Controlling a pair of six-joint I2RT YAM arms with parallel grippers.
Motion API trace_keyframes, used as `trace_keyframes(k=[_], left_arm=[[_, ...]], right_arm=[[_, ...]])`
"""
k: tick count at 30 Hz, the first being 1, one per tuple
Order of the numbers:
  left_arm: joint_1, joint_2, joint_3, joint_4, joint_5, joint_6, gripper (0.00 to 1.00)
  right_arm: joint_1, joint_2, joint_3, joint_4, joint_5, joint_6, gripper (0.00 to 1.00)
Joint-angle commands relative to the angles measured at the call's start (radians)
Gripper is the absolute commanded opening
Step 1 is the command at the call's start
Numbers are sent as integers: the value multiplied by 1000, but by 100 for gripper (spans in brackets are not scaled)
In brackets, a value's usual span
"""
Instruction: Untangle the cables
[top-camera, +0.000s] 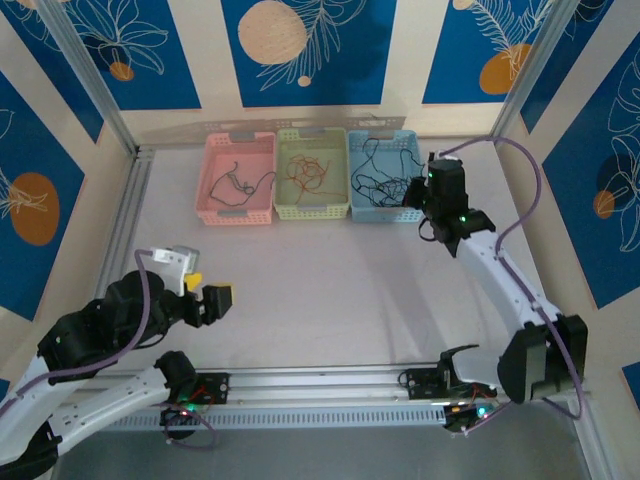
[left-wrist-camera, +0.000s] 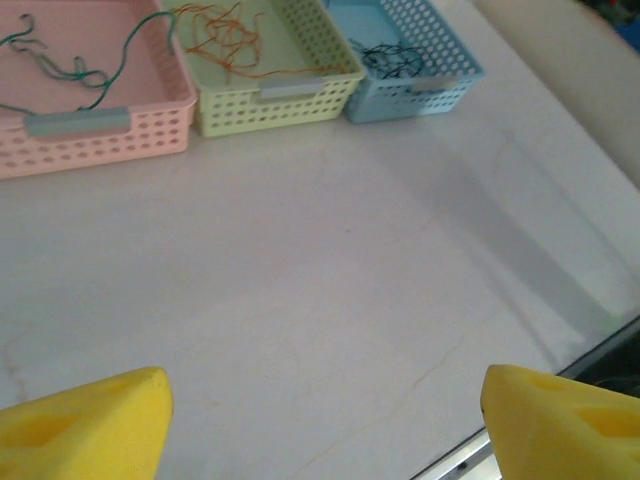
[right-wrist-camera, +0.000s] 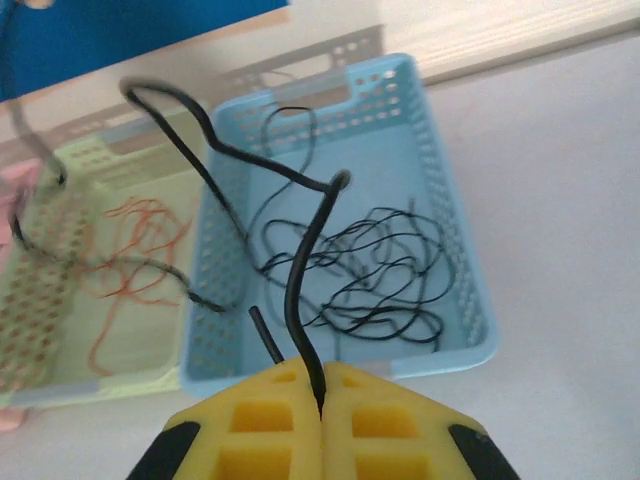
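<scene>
Currently: black cable (right-wrist-camera: 297, 290) is pinched between the yellow pads of the R gripper (right-wrist-camera: 321, 400), jaws fully closed on it. Wrist view: the cable rises from the pads toward 12 o'clock, kinks at approx. 1 o'clock, then runs off toward 10–11 o'clock. It arches above the far-left corner of the blue basket (right-wrist-camera: 460, 220) and droops, blurred, over the green basket (right-wrist-camera: 40, 300). A short free end sticks out of the pads at 11 o'clock. Finish glossy, no fraying seen. Cannot tell if it is still knotted into the rest.

Blue basket contents: black tangle (right-wrist-camera: 380, 270), thin strands in many overlapping loops, lying on the floor toward the near-right part. One thin loop reaches up toward the far wall.

Green basket: red-orange cables (right-wrist-camera: 130, 260), thin, loosely squiggled on the floor, not piled.

Pink basket (left-wrist-camera: 100, 140): teal-green cable (left-wrist-camera: 75, 68), fairly thick, wavy, lying flat, one end running toward the far-right corner. Strand count can't be made out.

Layout, top view: 3 baskets side by side and touching, at 12 o'clock on the table (top-camera: 330, 290); pink L, green mid, blue R. R gripper sits over the near-right edge of the blue basket, approx. 2 o'clock from table centre.

L gripper (top-camera: 208, 290) is at approx. 8 o'clock, well apart from the baskets. Its jaws are wide apart, nothing between them, and bare table shows in the gap.
</scene>
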Motion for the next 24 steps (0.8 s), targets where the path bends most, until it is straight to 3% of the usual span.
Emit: trace_keyframes(k=[1,5,24], left_arm=[[4,-22,-17,-71,-84,25,81],[3,-52,-28,-78,-115,41,81],[4,-134,-98,-7,-165,99,82]], right_arm=[[-4,90,102,-96,121,-25,0],[-15,206,203,-139,159,-39,0],[-62,553,391,-89,-45,-100,0]])
